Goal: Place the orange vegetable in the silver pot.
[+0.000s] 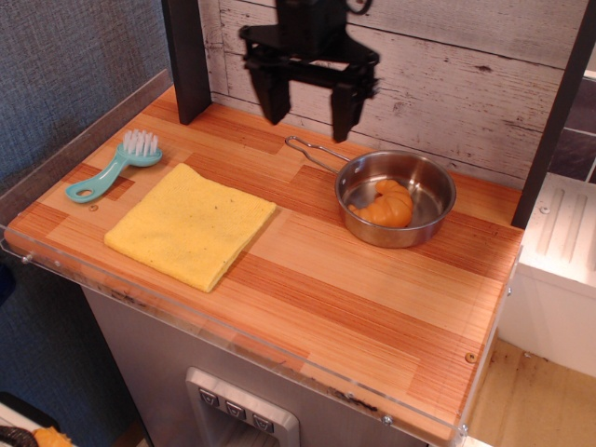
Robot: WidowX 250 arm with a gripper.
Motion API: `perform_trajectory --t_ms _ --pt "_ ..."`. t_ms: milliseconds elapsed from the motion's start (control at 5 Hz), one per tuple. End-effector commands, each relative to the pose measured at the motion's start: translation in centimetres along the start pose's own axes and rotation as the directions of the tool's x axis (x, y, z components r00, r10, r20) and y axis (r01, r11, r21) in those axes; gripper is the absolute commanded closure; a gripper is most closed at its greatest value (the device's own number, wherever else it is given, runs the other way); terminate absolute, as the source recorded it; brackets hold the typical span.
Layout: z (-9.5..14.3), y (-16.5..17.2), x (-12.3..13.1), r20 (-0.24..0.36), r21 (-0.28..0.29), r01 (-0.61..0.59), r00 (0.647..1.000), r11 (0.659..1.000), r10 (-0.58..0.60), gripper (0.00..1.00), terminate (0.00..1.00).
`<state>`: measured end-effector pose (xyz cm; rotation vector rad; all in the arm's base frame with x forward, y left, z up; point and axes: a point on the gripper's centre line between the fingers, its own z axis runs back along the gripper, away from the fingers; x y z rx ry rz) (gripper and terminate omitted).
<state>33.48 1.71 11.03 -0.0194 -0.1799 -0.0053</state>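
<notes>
The orange vegetable (pixel 386 203), a glossy ridged crescent, lies inside the silver pot (pixel 438 197) at the right of the wooden table. The pot's wire handle (pixel 312 152) points to the left. My gripper (pixel 310 119) is open and empty. It hangs in the air up and to the left of the pot, near the back wall, apart from both.
A flat yellow cloth (pixel 193 223) lies at the left middle of the table. A teal brush (pixel 116 165) lies at the far left. A dark post (pixel 186 58) stands at the back left, another at the right edge (pixel 554 116). A clear rim (pixel 233 331) runs along the front.
</notes>
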Motion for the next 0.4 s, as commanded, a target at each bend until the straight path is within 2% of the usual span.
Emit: perform_trajectory --t_ms 0,200 --pt "1.66 1.44 -0.76 0.036 0.022 0.015 0.999 1.000 -0.016 0.00 0.00" --pt "1.66 1.44 -0.76 0.036 0.022 0.015 0.999 1.000 -0.016 0.00 1.00"
